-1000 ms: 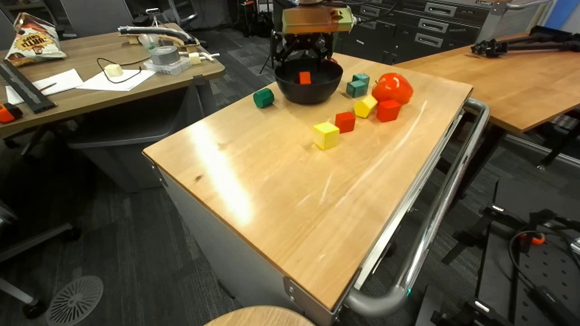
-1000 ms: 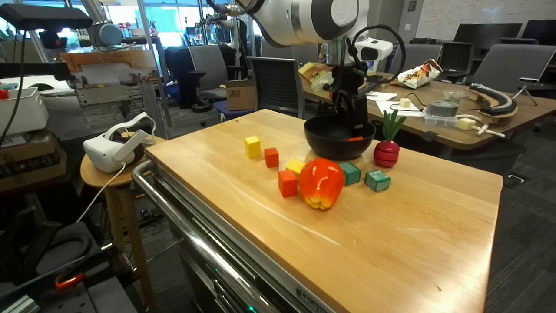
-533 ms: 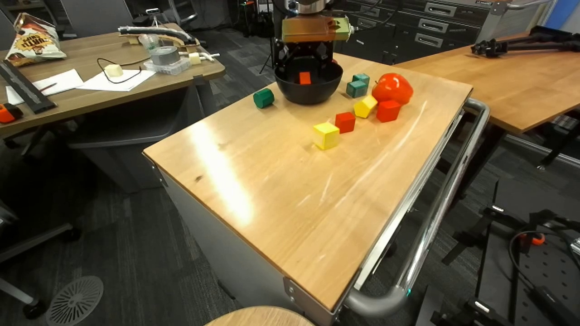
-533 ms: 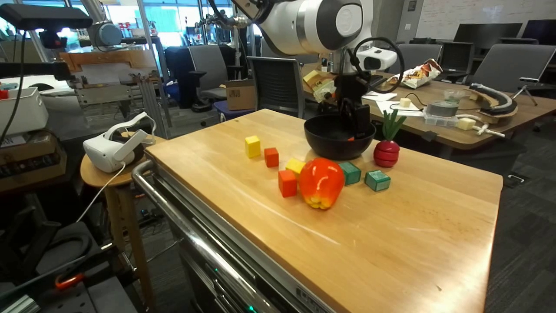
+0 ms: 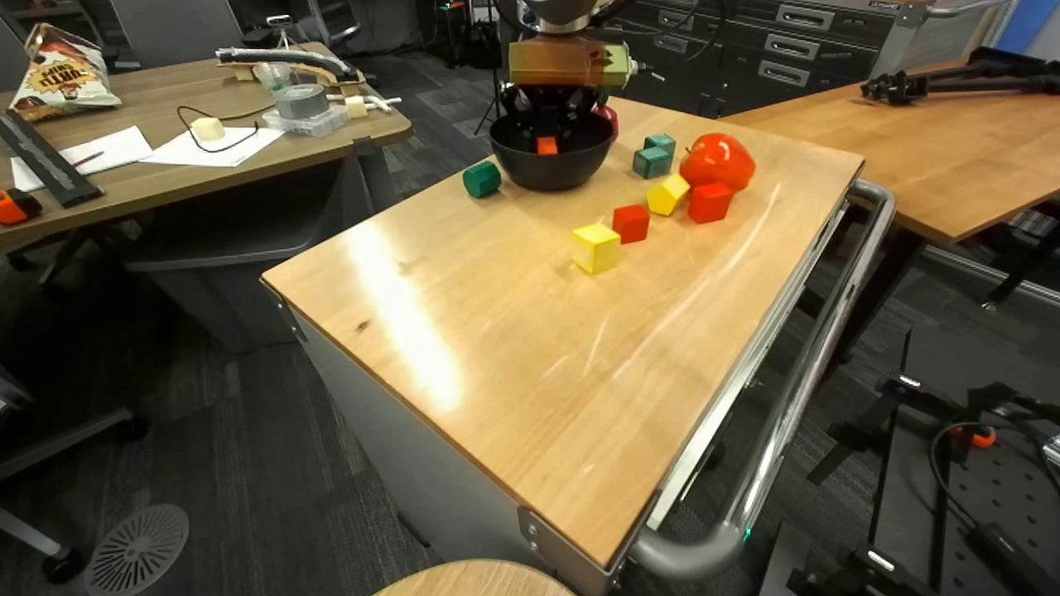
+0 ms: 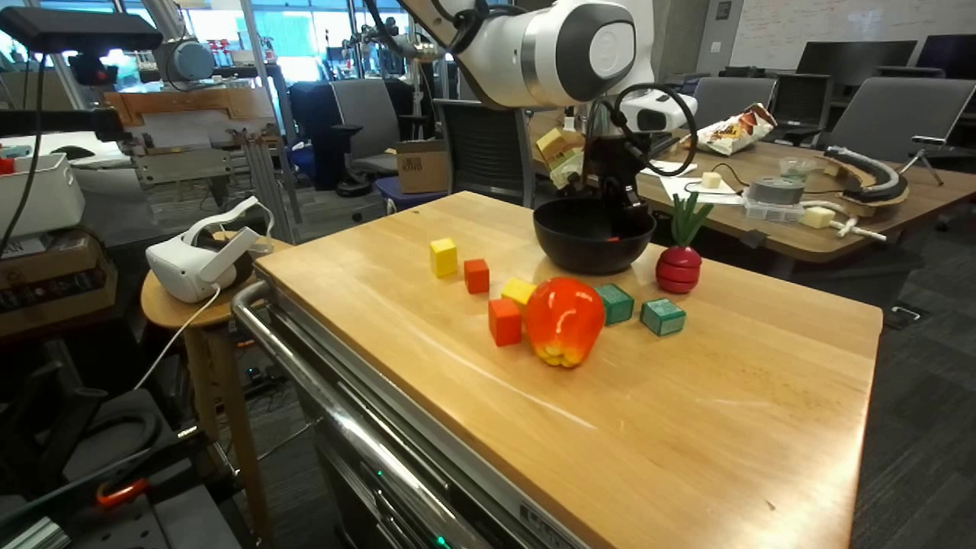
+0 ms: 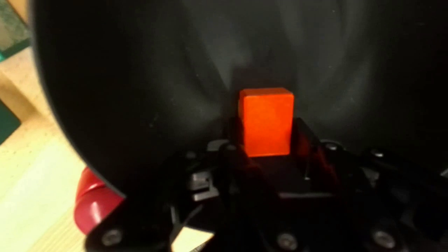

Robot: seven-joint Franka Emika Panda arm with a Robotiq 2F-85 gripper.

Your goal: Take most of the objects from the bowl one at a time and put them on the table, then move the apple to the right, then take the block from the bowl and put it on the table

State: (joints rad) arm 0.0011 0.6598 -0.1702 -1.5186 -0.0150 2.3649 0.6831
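Office-type room, grey chairs (image 6: 907, 126) and a cluttered desk (image 5: 166, 95) in the back. Red block (image 7: 268, 122) is boxy, bright orange-red, sitting inside the black bowl (image 5: 551, 174). Gripper (image 7: 266, 136) is down in there too, fingers (image 7: 315, 150) right up close on both sides of the block, but can't tell if they're actually clamped. Bowl wall pens it in, and a toy radish (image 6: 678, 269) stands just beside. Apple (image 6: 564, 328) shares the table (image 5: 497, 348) with green blocks (image 6: 662, 316), yellow blocks (image 5: 596, 250) and red blocks (image 5: 631, 224). Light wood top, scratched, some glare, metal rail (image 5: 807, 381) along one edge.
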